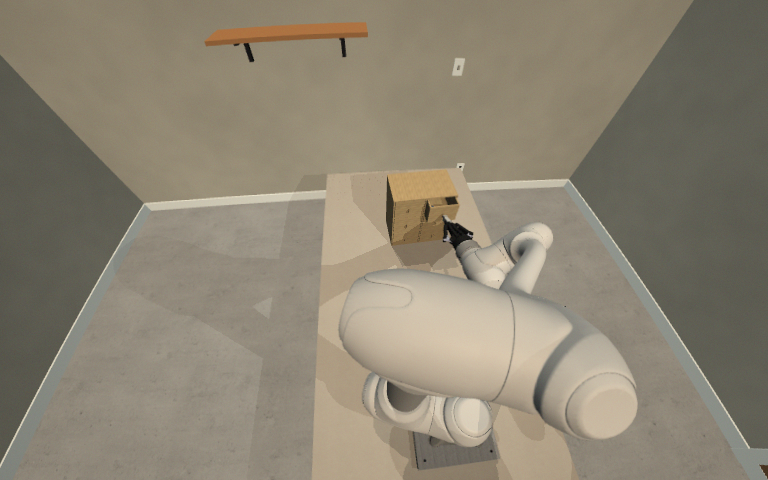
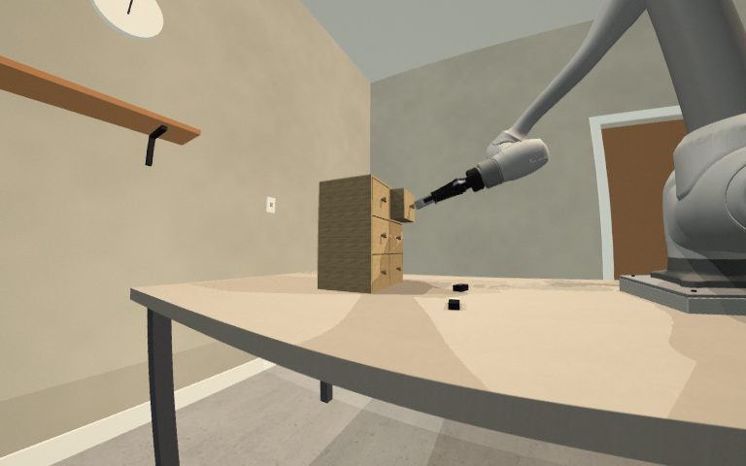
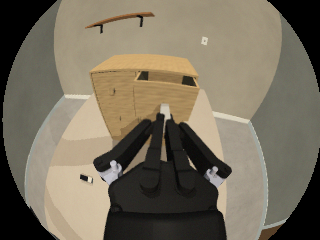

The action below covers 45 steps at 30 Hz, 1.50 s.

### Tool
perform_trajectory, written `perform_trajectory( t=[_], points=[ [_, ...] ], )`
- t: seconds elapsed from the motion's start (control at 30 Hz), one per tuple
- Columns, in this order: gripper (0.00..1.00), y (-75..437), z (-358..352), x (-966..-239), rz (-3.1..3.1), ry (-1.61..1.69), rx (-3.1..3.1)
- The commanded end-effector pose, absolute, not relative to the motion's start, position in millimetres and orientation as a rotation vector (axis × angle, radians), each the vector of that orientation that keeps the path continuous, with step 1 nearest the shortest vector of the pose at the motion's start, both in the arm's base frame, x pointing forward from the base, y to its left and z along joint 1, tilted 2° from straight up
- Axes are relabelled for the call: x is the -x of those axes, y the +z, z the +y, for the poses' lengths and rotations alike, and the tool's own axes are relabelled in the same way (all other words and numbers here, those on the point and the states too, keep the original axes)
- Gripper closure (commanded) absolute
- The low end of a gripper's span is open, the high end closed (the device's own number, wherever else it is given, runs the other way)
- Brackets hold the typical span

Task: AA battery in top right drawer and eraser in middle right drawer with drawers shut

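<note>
The small wooden chest (image 1: 422,182) (image 2: 342,236) (image 3: 150,62) stands upright. Its top-row right drawer (image 1: 436,214) (image 2: 398,205) (image 3: 146,97) is partly out; the other drawers that show look pushed in. My gripper (image 1: 446,220) (image 2: 417,204) (image 3: 164,109) is shut with nothing between its fingers. Its tips are at or very close to the open drawer's front, near the handle. A small dark block with a white end (image 2: 454,304) (image 3: 86,178), possibly the eraser, lies on the table in front of the chest. I cannot make out the AA battery; the drawer's inside shows only in part.
Another small black object (image 2: 460,287) lies on the table (image 1: 346,237) (image 2: 539,346) near the block. The arm hides both in the top view. The wall stands behind the chest, with a wooden shelf (image 1: 293,32) (image 2: 77,92) (image 3: 120,19) high up to the left.
</note>
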<state>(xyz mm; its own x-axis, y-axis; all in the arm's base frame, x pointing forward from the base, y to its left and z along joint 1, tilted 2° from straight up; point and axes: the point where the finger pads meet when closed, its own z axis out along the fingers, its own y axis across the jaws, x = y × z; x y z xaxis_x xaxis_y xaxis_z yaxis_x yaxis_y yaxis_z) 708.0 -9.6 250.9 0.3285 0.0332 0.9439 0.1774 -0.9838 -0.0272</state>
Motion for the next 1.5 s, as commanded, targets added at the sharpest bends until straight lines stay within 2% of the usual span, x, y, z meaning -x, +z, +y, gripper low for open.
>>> perform_trajectory(
  t=[0.0,1.47],
  points=[
    [1.0,251,-9,-713,-0.196,-1.74,2.456],
    [1.0,252,-1,-755,-0.196,-1.74,2.456]
  ],
)
